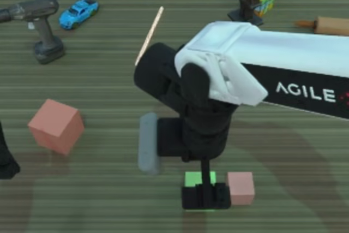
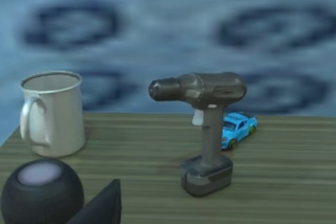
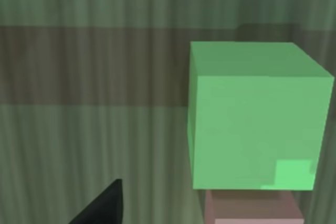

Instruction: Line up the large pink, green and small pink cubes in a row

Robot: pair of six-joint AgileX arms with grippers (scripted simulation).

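The right gripper [image 1: 205,196] hangs low over the green cube [image 1: 199,179] near the surface's front edge, though whether its fingers are apart or clamped on the cube I cannot tell. The small pink cube [image 1: 241,187] sits just beside the green one, on its right (the two look nearly touching). The large pink cube [image 1: 56,126] lies well apart toward the left edge, close to the parked left arm [image 1: 6,159].

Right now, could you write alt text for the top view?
The right arm's end effector sits over a green cube beside a small pink cube. A large pink cube stands far left.
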